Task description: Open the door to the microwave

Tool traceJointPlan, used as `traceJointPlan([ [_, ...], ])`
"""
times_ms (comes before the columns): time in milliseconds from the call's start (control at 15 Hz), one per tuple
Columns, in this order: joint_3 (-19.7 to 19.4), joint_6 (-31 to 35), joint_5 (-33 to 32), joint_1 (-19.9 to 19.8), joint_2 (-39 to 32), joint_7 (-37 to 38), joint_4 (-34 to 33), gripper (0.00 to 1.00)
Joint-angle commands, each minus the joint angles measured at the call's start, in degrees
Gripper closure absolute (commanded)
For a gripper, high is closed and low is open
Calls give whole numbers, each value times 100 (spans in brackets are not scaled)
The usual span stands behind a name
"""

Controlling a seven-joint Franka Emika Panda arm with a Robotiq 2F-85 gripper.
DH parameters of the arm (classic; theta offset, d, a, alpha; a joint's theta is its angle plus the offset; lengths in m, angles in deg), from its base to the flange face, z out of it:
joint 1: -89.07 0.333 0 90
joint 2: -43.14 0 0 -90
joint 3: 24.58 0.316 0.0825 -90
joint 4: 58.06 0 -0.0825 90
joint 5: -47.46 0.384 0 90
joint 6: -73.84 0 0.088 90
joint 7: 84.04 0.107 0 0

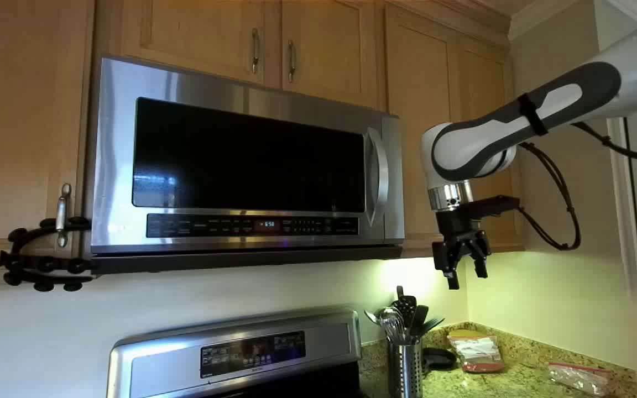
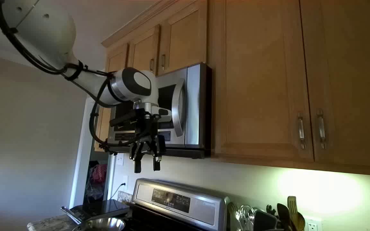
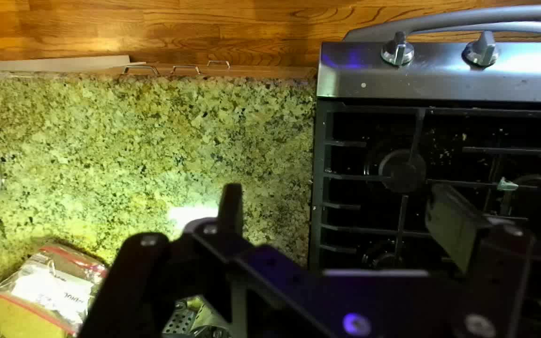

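Observation:
The microwave [image 1: 393, 182] is a wide steel box under the cabinets; it also shows in an exterior view [image 2: 193, 106]. Its door [image 1: 246, 160] is shut, with a dark window and a curved upright steel handle [image 1: 378, 177]. The arm partly covers the door [image 2: 169, 81] in an exterior view, where the handle [image 2: 178, 107] shows. My gripper [image 1: 467, 276] points down, open and empty, apart from the handle and lower than it. It also shows in an exterior view [image 2: 147, 166]. In the wrist view the spread fingers [image 3: 338, 202] have nothing between them; the microwave is out of view.
The stove [image 1: 235, 354] stands below the microwave. A utensil holder [image 1: 405, 367] and plastic bags [image 1: 476, 354] are on the granite counter [image 3: 158, 141]. Wooden cabinets [image 1: 329, 50] surround the microwave. A black curved bracket [image 1: 47, 262] is at its left edge. A pan [image 2: 103, 223] sits near the stove.

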Motion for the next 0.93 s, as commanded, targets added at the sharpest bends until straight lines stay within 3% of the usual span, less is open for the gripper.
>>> traceJointPlan([
  [0,-72,-13,-22,83,-5,18,-10,0],
  [533,-72,-13,-22,83,-5,18,-10,0],
  [867,-116,613,-94,85,222,-103,218,0],
])
